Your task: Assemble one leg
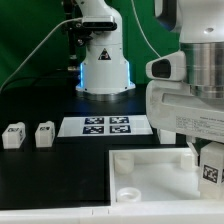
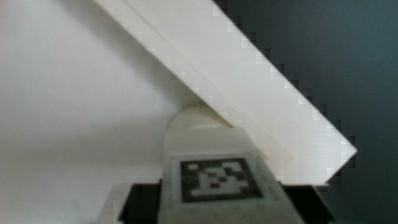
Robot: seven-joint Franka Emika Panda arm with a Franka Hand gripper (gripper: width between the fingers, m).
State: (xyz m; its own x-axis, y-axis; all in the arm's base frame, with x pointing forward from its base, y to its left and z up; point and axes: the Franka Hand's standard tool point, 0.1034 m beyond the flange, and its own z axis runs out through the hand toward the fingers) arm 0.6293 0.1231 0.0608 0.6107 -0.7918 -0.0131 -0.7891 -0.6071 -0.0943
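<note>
My gripper is shut on a leg, a small white block with a black-and-white tag, its tip close against the raised edge of the large white panel. In the exterior view the gripper hangs at the right over the panel, with the held leg partly showing below the hand. Two more legs lie on the black table at the exterior view's left. The dark fingers show on either side of the held leg.
The marker board lies flat behind the panel. The arm's white base stands at the back against a green backdrop. The panel has a round socket near its front corner.
</note>
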